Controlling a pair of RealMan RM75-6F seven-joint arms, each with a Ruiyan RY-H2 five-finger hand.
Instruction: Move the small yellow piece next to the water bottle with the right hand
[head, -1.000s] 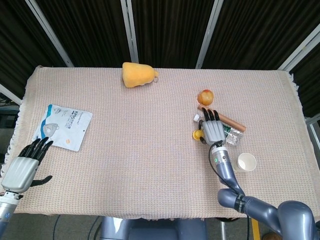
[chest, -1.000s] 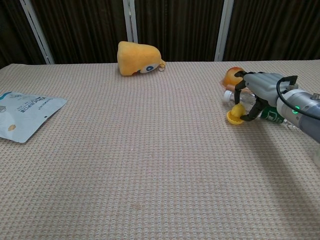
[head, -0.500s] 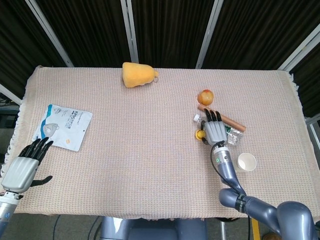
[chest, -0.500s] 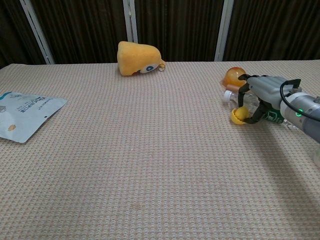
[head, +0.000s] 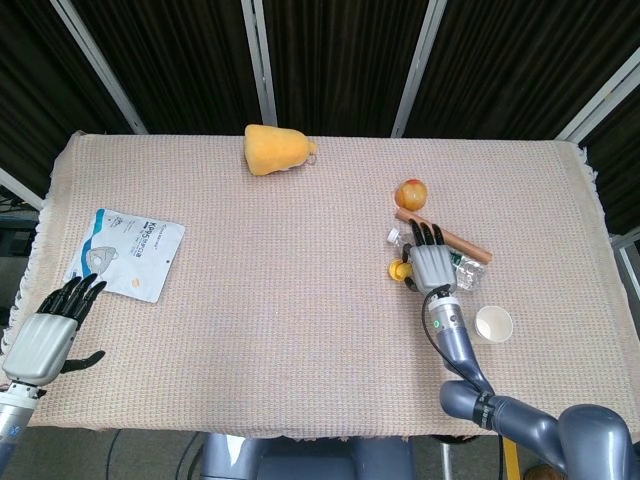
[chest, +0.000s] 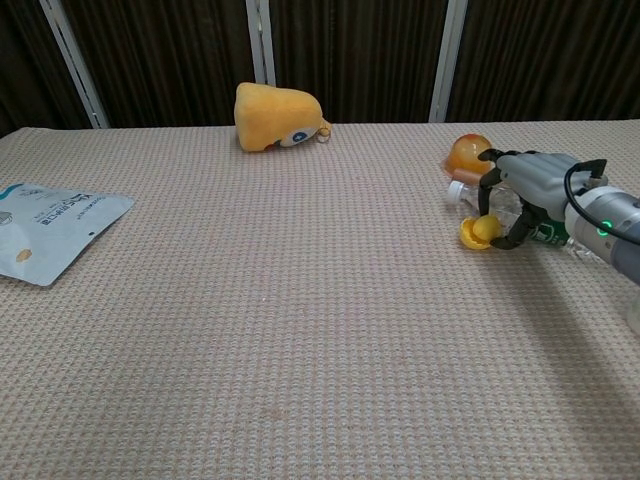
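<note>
The small yellow piece (head: 400, 268) (chest: 476, 232) lies on the mat just left of the clear water bottle (head: 463, 269) (chest: 549, 233), which lies on its side with its white cap (chest: 456, 190) toward the far left. My right hand (head: 432, 262) (chest: 535, 180) hovers over the bottle, palm down. Its thumb and one finger arch around the piece's right side without clearly gripping it. My left hand (head: 45, 335) hovers at the near left table edge, fingers spread and holding nothing; only the head view shows it.
A peach-coloured fruit (head: 411, 192) (chest: 465, 152) and a brown stick (head: 472, 247) lie just beyond the bottle. A white paper cup (head: 493, 324) stands near the right hand's wrist. A yellow plush (head: 273, 148) sits at the back, a mask packet (head: 125, 252) at the left.
My right hand slid slightly right over the bottle, carrying the yellow piece closer to it. The piece now stays on the mat as the fingers loosen. The left hand has not moved.
</note>
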